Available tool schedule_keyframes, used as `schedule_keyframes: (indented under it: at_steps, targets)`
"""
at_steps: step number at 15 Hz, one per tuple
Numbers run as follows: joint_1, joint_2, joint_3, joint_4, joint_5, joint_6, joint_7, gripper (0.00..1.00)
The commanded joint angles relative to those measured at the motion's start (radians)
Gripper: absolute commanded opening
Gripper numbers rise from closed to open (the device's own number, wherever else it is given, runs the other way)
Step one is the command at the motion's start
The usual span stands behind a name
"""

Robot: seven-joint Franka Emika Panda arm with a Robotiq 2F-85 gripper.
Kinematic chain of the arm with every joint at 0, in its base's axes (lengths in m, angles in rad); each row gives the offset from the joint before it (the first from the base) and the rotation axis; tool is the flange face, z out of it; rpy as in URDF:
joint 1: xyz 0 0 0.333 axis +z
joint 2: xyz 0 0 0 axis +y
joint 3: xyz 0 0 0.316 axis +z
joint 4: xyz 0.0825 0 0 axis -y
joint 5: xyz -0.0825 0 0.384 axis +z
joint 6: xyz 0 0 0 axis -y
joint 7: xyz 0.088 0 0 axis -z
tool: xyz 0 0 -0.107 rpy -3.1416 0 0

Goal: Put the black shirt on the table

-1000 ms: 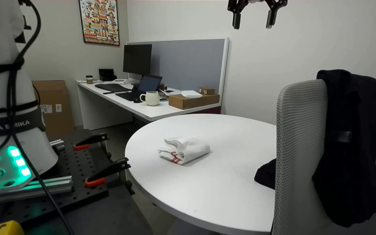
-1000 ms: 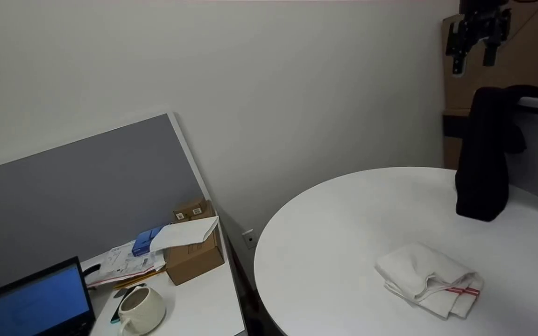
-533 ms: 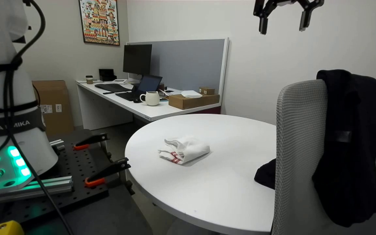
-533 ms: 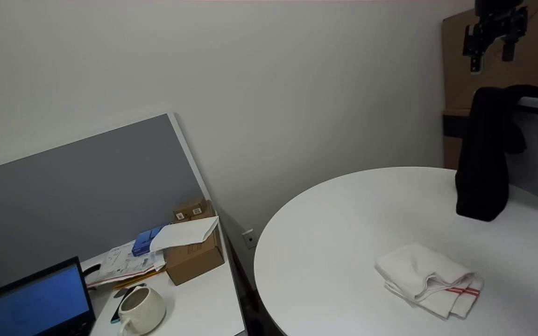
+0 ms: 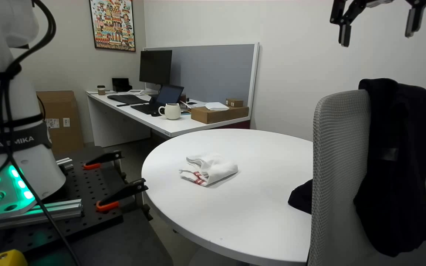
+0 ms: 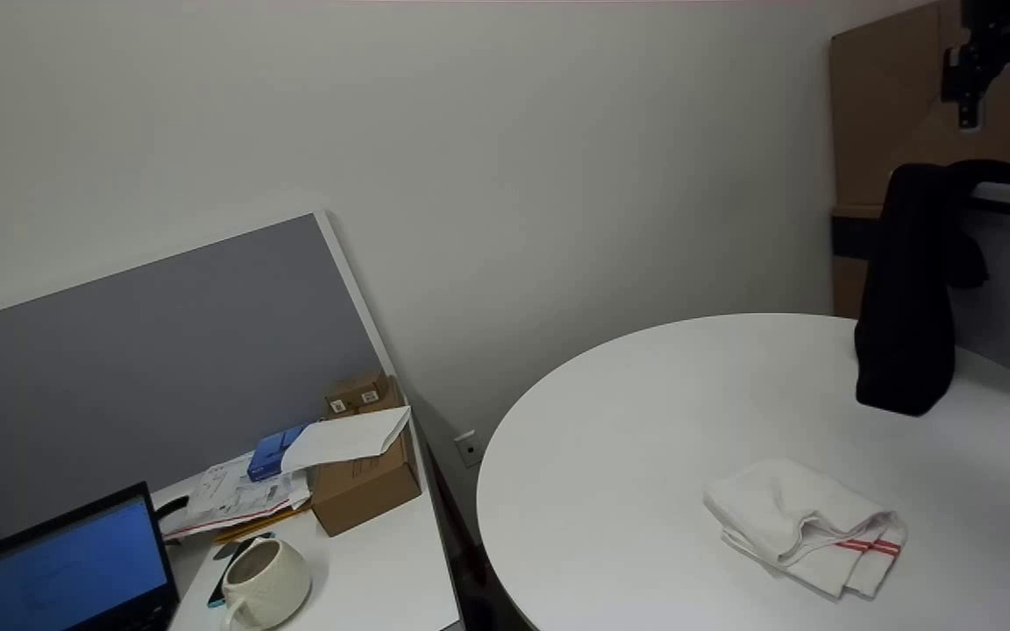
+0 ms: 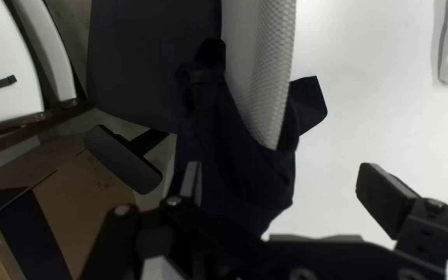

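The black shirt (image 5: 398, 184) is hanging over the back of the chair (image 5: 338, 177) at the right of the frame in an exterior view, and the fingers (image 5: 344, 35), at the upper right, are standing wide apart above it, holding nothing.

On the way down they could be striking the chair's top edge, or pinching its mesh along with the fabric and dragging the chair. A shallow bite could be catching just one fold, the weight then pulling the black shirt loose and letting it drop short of the table (image 5: 235, 218). Too low a lift could be snagging it on the chair's corner, and a wide swing could be burying the white cloth (image 6: 785, 513).

The upper edge is cropping whatever is carrying the fingers in both exterior views. In the wrist view dark fingers and dark fabric are merging at the lower middle, making depth hard to judge. In an exterior view the black shirt's lower end (image 6: 906, 377) is showing against the table, but whether it is touching I am not managing to tell
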Motion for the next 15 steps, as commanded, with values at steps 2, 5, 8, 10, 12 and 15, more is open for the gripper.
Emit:
schedule_keyframes:
  at_steps: [2,5,8,10,12,15]
  targets:
    - [-0.077,0.093,0.015,0.059,0.055,0.033,0.002,1.00]
    - [-0.114,0.120,0.038,0.063,0.130,0.030,-0.004,1.00]
    - [-0.133,0.137,0.065,0.074,0.196,0.024,-0.013,1.00]
    - [-0.143,0.148,0.081,0.092,0.249,0.031,-0.008,1.00]
    - [-0.146,0.156,0.091,0.109,0.287,0.056,-0.003,1.00]
    - [-0.133,0.168,0.093,0.128,0.270,0.102,0.004,1.00]
